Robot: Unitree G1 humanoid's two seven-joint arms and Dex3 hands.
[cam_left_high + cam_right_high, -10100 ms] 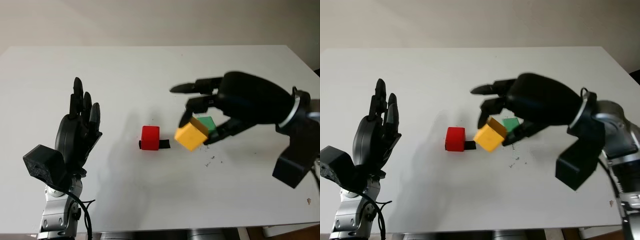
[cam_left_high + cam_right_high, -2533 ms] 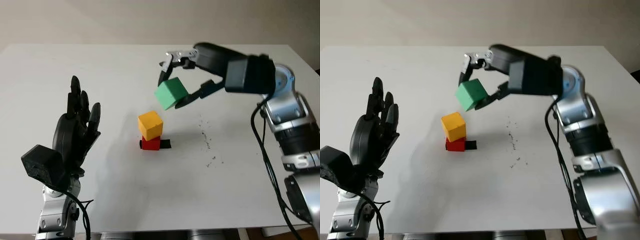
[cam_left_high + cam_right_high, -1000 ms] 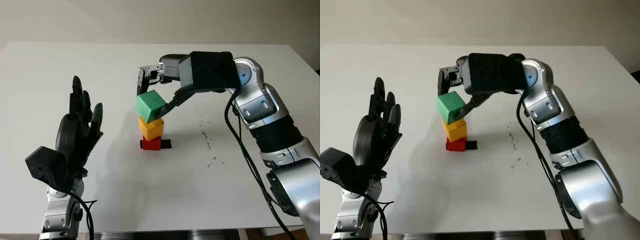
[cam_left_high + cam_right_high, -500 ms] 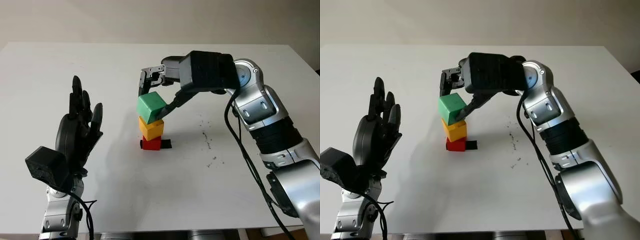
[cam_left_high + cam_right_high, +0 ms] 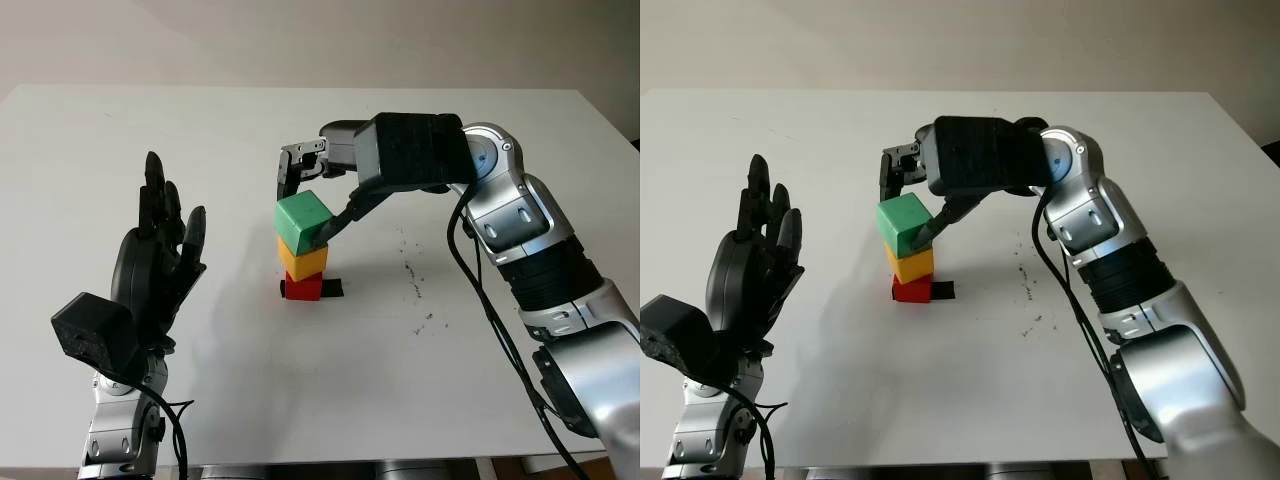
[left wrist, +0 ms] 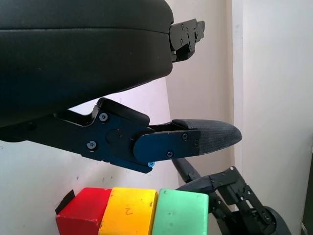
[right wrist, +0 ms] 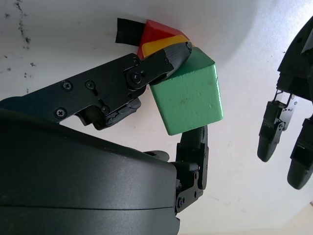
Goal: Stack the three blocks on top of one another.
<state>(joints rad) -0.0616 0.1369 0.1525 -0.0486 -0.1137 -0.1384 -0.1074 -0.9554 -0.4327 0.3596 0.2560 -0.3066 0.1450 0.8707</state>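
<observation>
A green block (image 5: 303,220) sits a little askew on a yellow block (image 5: 303,261), which stands on a red block (image 5: 302,288) near the middle of the white table (image 5: 330,400). My right hand (image 5: 308,205) reaches in from the right and is shut on the green block (image 7: 188,98). Its thumb presses one side and a finger (image 7: 196,142) the opposite side. My left hand (image 5: 155,262) is open and raised upright at the table's left, well apart from the stack. In the left wrist view the red (image 6: 80,215), yellow (image 6: 129,213) and green (image 6: 181,215) blocks line up in a row.
A black strip of tape (image 5: 332,288) lies under the red block. Small dark specks (image 5: 410,276) mark the table to the right of the stack. The table's front edge runs close along the bottom, beside my left forearm.
Over the last second my right hand lowered the green block a little, down onto the yellow one. The left hand has not moved.
</observation>
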